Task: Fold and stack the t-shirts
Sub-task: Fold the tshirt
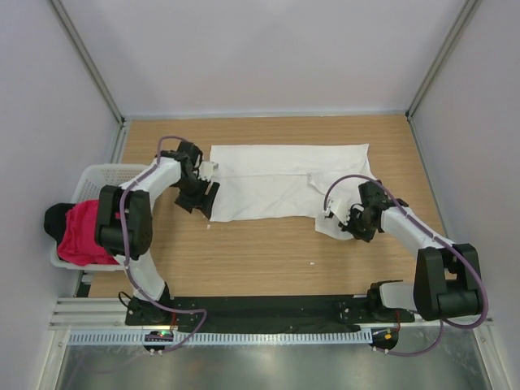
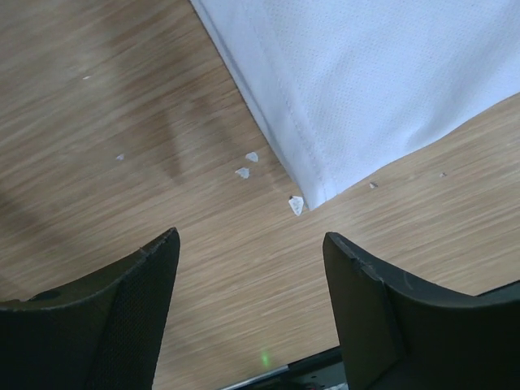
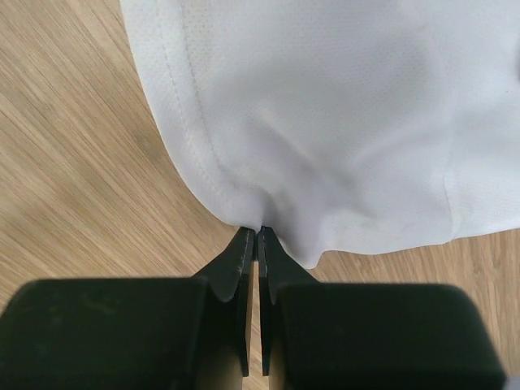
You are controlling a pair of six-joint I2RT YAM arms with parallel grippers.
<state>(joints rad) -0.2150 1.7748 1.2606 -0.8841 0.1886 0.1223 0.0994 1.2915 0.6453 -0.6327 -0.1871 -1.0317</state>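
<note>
A white t-shirt (image 1: 276,191) lies spread flat across the middle of the wooden table. My right gripper (image 1: 335,218) is at its near right edge, shut, pinching a fold of the hem (image 3: 244,207); the cloth (image 3: 325,122) puckers at my fingertips (image 3: 257,231). My left gripper (image 1: 203,199) hovers at the shirt's near left corner and is open. In the left wrist view only bare wood shows between its fingers (image 2: 252,236), with the shirt's hemmed corner (image 2: 309,191) just ahead of them. A pink-red t-shirt (image 1: 81,236) and a black one (image 1: 55,219) lie bunched in the basket.
A white lattice basket (image 1: 93,175) stands at the table's left edge beside the left arm. Small white scraps (image 2: 244,172) lie on the wood by the shirt's corner. Grey walls enclose the table on three sides.
</note>
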